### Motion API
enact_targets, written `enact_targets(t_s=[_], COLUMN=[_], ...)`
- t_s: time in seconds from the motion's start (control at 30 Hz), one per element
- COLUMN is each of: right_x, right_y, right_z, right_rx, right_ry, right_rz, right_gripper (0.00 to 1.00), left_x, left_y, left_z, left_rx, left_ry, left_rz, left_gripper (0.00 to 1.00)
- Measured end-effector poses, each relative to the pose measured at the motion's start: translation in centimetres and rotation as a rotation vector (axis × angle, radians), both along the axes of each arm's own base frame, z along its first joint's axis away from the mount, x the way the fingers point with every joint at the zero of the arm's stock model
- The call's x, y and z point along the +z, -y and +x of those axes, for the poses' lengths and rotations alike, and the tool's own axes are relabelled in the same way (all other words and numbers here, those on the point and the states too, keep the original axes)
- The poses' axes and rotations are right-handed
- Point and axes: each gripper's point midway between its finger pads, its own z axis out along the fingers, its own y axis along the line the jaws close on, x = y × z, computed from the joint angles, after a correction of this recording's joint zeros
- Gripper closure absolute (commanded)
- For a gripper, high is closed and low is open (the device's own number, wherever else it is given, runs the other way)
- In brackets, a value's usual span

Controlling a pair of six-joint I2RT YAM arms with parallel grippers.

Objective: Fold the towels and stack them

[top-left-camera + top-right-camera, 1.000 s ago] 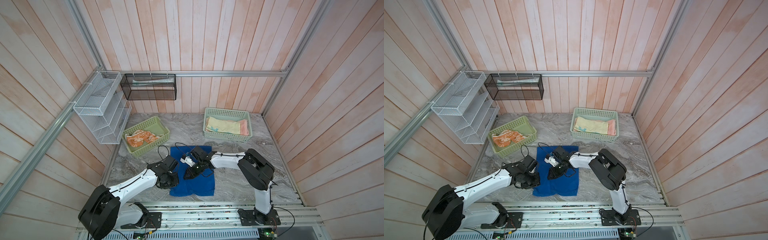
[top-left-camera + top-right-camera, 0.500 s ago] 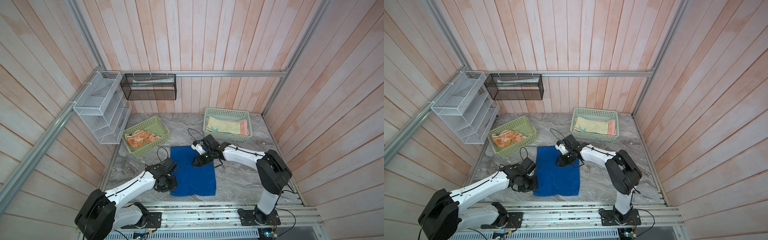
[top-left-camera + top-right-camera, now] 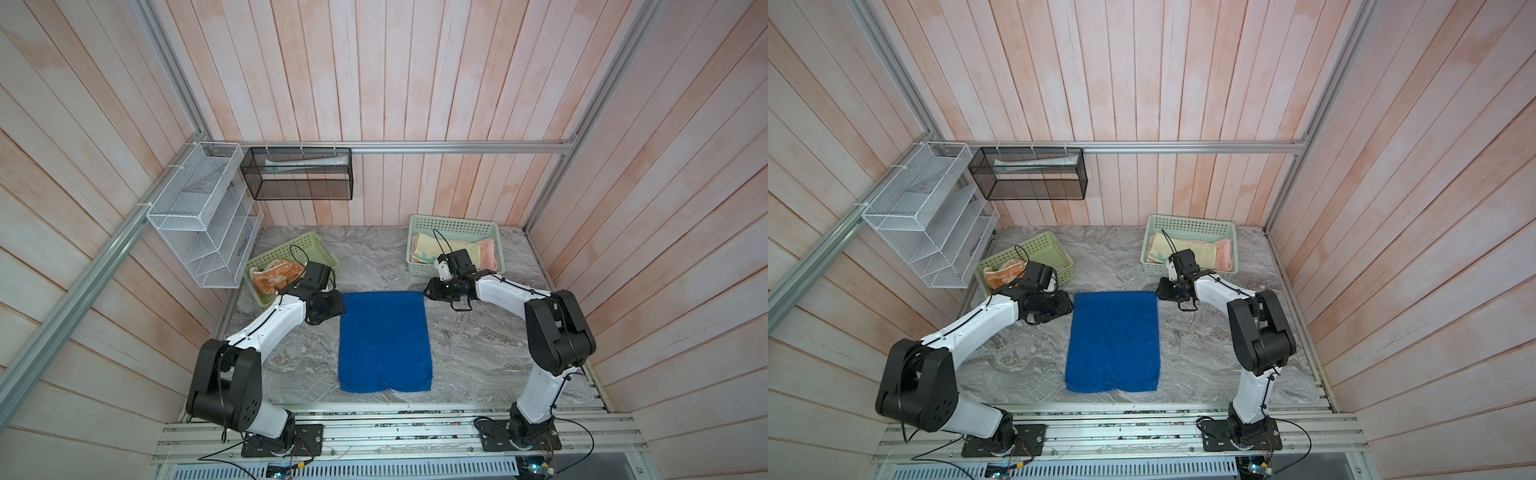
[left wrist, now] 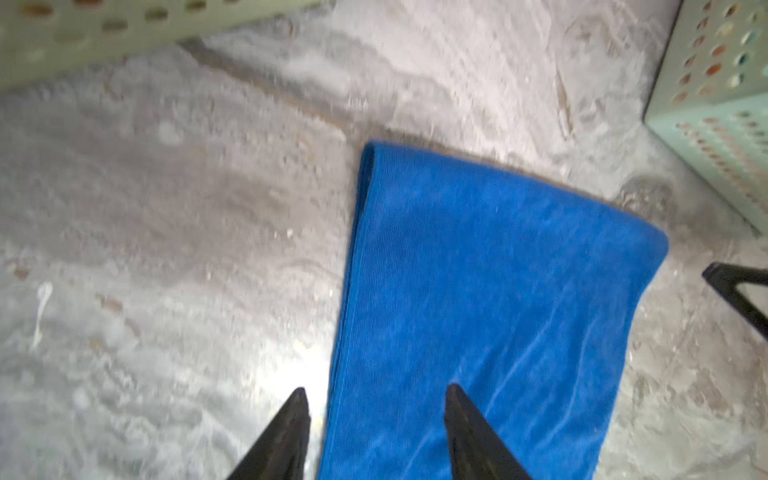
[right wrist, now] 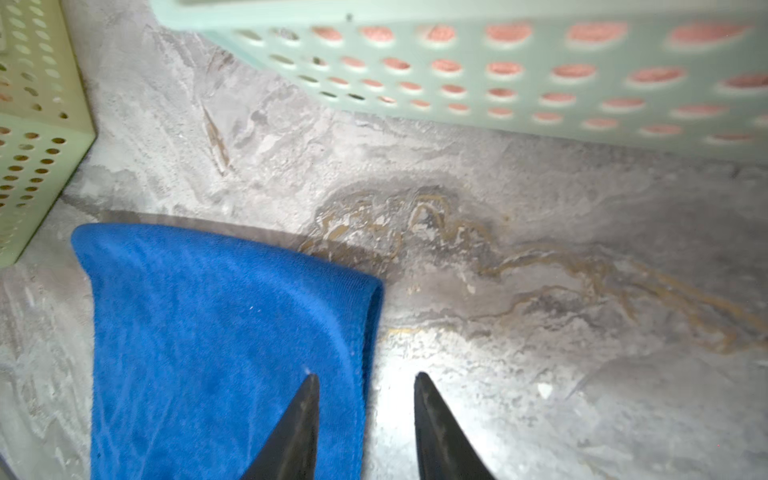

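Blue terry towel (image 3: 384,340), folded into a soft rectangle, lies flat on the grey marbled surface (image 3: 478,345) between both arms. Left claw (image 4: 377,389) and right claw (image 5: 366,375) stand partly open at its far corners, holding nothing.

Type of place: robotics lab test cell, dressed as a household laundry corner.
Walls: pale pink-washed wood planks (image 3: 415,75) rising on three sides of the surface (image 3: 478,340).
Frame: bare aluminium profile rails (image 3: 457,146), above the surface's far edge and up its corners.
Surface: grey marble-pattern sheet.
Robots: left arm (image 3: 266,328) and right arm (image 3: 503,291), white and black, bolted to a slotted aluminium base (image 3: 395,432) along the surface's near edge.
Storage: white wire rack (image 3: 195,220) on the wall left of the surface; black mesh basket (image 3: 299,191) above its far edge.
Props: two green perforated baskets (image 3: 322,253) (image 3: 453,227) holding cloths at the surface's far side; blue towel (image 3: 384,340) at its middle.
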Motion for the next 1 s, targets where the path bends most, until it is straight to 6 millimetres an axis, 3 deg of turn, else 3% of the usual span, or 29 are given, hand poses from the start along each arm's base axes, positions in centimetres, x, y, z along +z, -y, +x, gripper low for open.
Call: enact_targets(t_s=[0.2, 0.47, 0.7, 0.87, 0.93, 1.0], right_x=[-2.8, -2.7, -2.9, -3.0, -3.0, -3.0], right_y=[-0.7, -2.0, -2.6, -2.6, -2.6, -2.6], right_z=[0.1, 2.2, 2.9, 3.0, 3.0, 3.0], right_rx=[0.002, 0.004, 0.025, 0.041, 0.049, 0.058], right_ry=[-0.035, 0.013, 0.034, 0.044, 0.048, 0.051], right_rz=[-0.019, -0.019, -0.034, -0.046, -0.050, -0.057], right_gripper=[0.60, 0.61, 0.74, 0.92, 1.00, 1.00], left_x=[-3.0, -5.1, -5.4, -5.2, -5.0, -4.8], left_y=[-0.1, 0.3, 1.2, 2.1, 2.3, 2.6], left_z=[4.2, 6.6, 8.3, 8.9, 8.9, 8.9], left_rx=[-0.017, -0.045, -0.078, -0.112, -0.129, -0.151], left_ry=[0.005, 0.007, 0.039, 0.061, 0.069, 0.077], left_rz=[-0.013, -0.062, -0.116, -0.155, -0.168, -0.183], left_gripper=[0.48, 0.54, 0.63, 0.80, 0.99, 1.00])
